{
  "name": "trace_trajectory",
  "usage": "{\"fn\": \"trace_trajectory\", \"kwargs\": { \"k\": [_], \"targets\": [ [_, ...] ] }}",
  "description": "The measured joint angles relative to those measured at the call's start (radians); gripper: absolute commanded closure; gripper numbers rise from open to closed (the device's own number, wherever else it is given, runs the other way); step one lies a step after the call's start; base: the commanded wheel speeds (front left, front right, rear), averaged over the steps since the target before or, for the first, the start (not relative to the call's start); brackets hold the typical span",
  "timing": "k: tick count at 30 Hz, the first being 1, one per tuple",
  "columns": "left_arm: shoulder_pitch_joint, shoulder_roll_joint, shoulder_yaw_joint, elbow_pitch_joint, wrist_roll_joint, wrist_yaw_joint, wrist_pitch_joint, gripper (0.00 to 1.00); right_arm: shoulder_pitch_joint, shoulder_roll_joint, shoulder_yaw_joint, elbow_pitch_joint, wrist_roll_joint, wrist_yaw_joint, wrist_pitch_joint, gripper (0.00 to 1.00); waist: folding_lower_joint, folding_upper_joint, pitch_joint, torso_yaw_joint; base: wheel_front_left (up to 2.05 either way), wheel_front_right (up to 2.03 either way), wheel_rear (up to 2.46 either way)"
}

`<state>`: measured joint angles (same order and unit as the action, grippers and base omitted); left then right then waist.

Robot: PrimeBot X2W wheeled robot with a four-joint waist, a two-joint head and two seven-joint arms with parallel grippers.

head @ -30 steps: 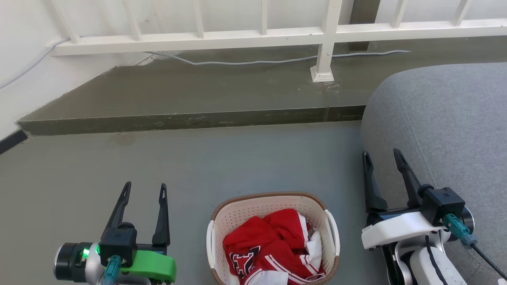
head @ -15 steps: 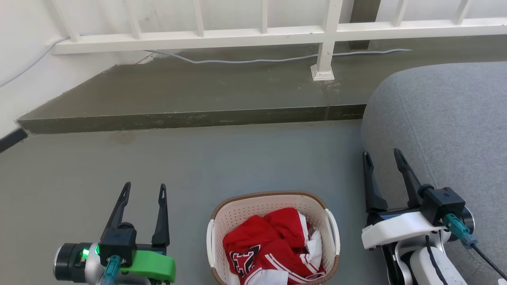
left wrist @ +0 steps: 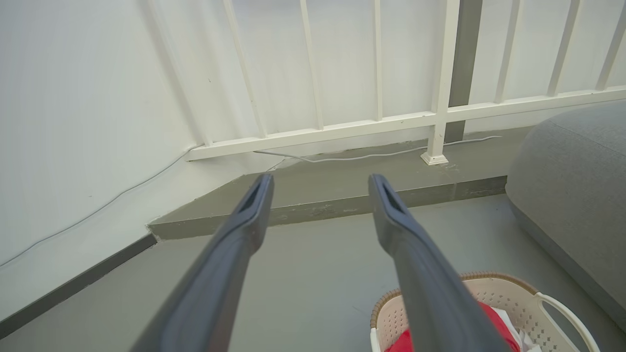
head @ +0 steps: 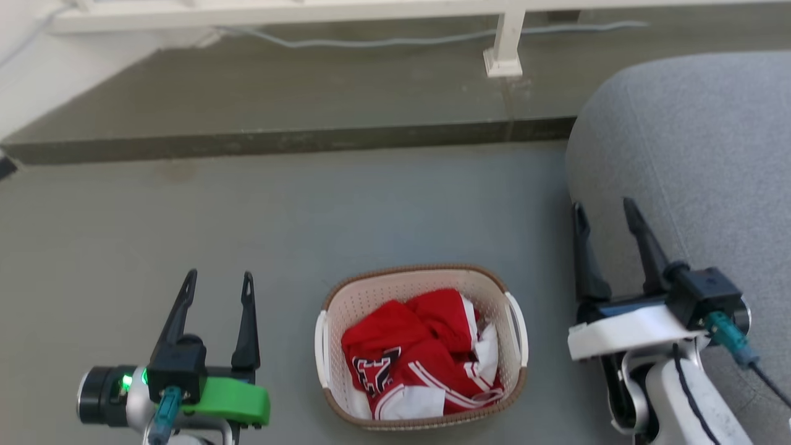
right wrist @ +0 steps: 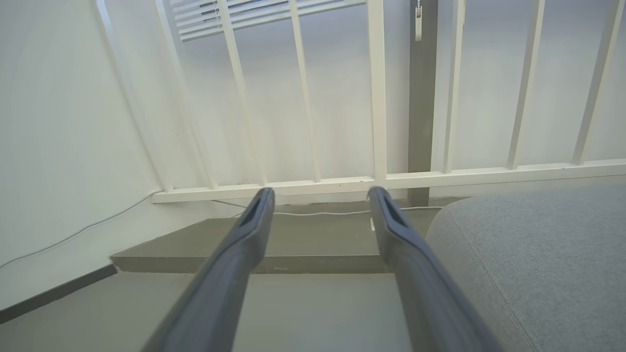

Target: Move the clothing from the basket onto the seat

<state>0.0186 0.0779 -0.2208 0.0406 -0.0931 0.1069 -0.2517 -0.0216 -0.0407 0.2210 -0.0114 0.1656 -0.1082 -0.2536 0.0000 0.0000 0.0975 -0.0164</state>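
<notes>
The cream basket with a brown rim stands on the grey floor between my two arms. Red clothing with white stripes and dark lettering lies bunched inside it. The grey seat rises to the right of the basket. My left gripper hovers open left of the basket, nothing between its fingers. My right gripper stands open at the seat's near edge, also empty. In the left wrist view the basket and a bit of the clothing show at the lower right. The seat lies right of my fingers in the right wrist view.
A raised concrete step runs across behind the floor, with a white railing post and a pale cable on it. A white wall closes the left side.
The head camera has tilted down, so the whole scene sits higher in the picture and the basket shows in full. Both grippers stay open and the clothing has not moved.
</notes>
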Motion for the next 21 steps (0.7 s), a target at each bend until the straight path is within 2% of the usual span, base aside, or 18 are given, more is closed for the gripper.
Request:
{"fn": "trace_trajectory", "kwargs": {
  "k": [10, 21],
  "targets": [
    [-0.108, -0.001, -0.017, 0.067, 0.0, -0.012, 0.0, 0.0, -0.083, -0.002, -0.06, -0.024, 0.001, 0.0, -0.001, 0.0, 0.0, 0.0, 0.132, -0.014, 0.0, 0.0, 0.0],
    [-0.259, -0.003, -0.105, 0.174, 0.049, -0.073, 0.031, 0.0, -0.181, -0.003, -0.121, -0.057, 0.01, -0.001, -0.001, 0.0, 0.0001, 0.0, 0.273, -0.026, 0.0, 0.0, 0.0]
  ]
}}
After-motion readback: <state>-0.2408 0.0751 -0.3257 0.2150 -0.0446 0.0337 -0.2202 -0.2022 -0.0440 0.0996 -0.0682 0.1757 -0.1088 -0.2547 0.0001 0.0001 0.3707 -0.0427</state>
